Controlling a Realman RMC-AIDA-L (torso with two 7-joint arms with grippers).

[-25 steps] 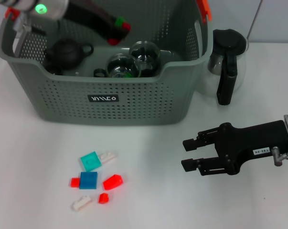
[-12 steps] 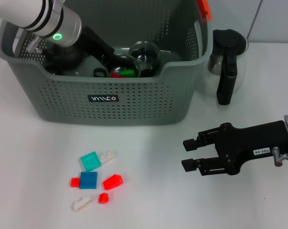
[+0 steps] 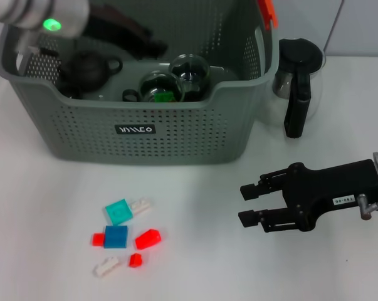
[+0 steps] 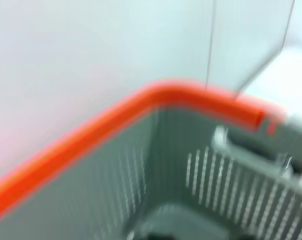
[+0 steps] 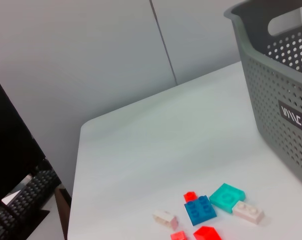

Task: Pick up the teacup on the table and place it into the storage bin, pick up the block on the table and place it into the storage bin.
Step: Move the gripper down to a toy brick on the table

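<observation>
A white table (image 3: 44, 182) stands before a pale grey wall (image 5: 90, 55). The storage bin (image 3: 176, 132) bears a black label (image 3: 136, 129) with unreadable white lettering. Blocks (image 3: 116, 236) lie in front. The right gripper (image 3: 249, 202) hovers with fingers parted; the left gripper (image 3: 152, 45) is inside the bin, its fingers' state unclear

A grey, perforated storage bin (image 3: 138, 119) with orange handle trim and a black, white-lettered label is seen on a white tabletop (image 3: 44, 207). Teal (image 3: 118, 211), blue (image 3: 116, 237), red (image 3: 147, 239) and white (image 3: 106, 267) blocks are shown.
</observation>
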